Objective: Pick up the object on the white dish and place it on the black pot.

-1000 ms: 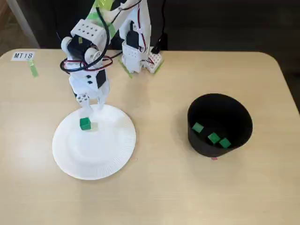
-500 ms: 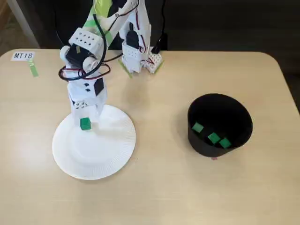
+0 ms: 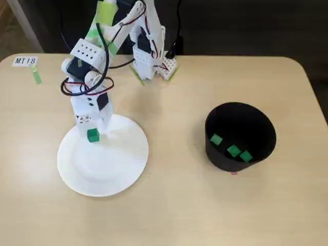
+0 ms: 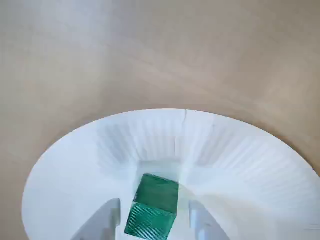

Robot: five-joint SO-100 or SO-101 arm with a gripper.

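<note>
Gripper (image 4: 154, 220) was spread w/ the cube (image 4: 152, 207) between its fingers on the dish (image 4: 240, 160), not grabbed yet, pot (image 3: 241, 136) drop still left.

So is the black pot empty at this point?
No. The black pot holds three green cubes in the fixed view; a fourth cube is on the white dish.

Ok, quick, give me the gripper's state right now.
Gripper: open, fingers either side of the green cube on the white plate, visible gaps on both sides, not gripping it yet.
</note>
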